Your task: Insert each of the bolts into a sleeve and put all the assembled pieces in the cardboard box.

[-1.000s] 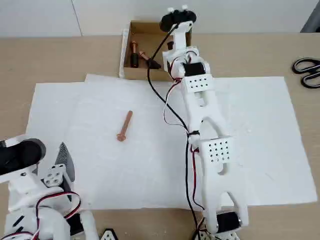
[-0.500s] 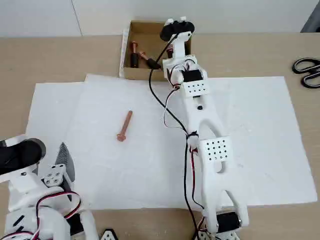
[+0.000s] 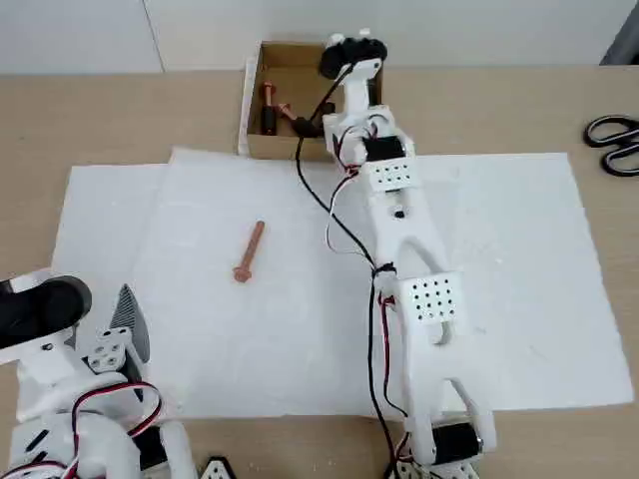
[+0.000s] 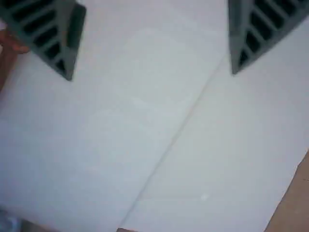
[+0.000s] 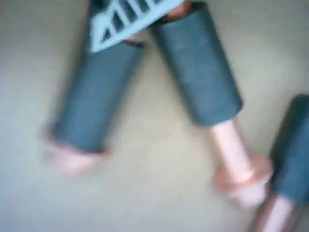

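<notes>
A bare copper bolt [image 3: 249,251] lies on the white paper [image 3: 519,299], left of the middle. The cardboard box [image 3: 254,75] stands at the table's far edge and holds sleeved bolts [image 3: 268,108]. My right arm stretches out to the box, and my right gripper [image 3: 319,122] is down inside it. Up close, its finger [image 5: 120,19] sits against the end of a dark sleeve with a bolt through it [image 5: 200,72]. Two more sleeved bolts [image 5: 96,106] [image 5: 289,154] lie beside it on the box floor. My left gripper [image 3: 125,317] [image 4: 152,70] hangs open over the paper at the near left.
Scissors [image 3: 614,140] lie at the far right of the table. The paper's edge and bare wood [image 4: 294,203] run just past my left gripper. A cable [image 3: 334,225] loops along the right arm.
My right gripper has pushed a little farther over the box and lower into it. The left arm and the loose bolt have stayed where they were.
</notes>
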Tool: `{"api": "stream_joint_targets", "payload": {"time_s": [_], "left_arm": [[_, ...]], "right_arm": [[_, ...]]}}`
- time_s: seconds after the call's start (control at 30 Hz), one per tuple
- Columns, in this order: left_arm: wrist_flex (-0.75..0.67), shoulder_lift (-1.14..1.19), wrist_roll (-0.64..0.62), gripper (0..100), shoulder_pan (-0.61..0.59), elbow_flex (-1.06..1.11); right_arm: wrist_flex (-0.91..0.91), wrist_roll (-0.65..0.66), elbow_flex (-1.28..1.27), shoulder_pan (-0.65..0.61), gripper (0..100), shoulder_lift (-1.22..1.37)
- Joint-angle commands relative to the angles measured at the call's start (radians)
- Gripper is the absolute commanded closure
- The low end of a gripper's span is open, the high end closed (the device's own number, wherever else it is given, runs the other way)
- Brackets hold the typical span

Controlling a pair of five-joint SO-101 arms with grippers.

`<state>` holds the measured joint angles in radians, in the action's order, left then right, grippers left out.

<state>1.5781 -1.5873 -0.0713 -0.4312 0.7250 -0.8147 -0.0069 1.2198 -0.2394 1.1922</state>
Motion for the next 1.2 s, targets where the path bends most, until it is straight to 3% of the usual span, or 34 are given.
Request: {"api": "stream_joint_targets", "payload": {"time_s": [0.0,0.17,0.53,0.97,1.17], "left_arm": [[-0.032,-0.003,0.003,80,-0.002,0.007],[-0.043,-0.003,0.005,80,-0.002,0.013],[-0.038,-0.003,0.005,80,-0.005,0.01],[-0.037,-0.003,0.005,80,-0.006,0.013],[-0.037,-0.003,0.005,80,-0.006,0.013]], "right_arm": [[-0.128,0.0,0.213,0.048,82.7,-0.025],[-0.4,0.0,0.473,0.094,82.6,-0.025],[-0.905,0.0,0.462,0.159,82.6,-0.266],[-0.934,-0.005,0.44,0.165,82.6,-0.475],[-0.934,-0.005,0.137,0.165,82.6,-0.665]]}}
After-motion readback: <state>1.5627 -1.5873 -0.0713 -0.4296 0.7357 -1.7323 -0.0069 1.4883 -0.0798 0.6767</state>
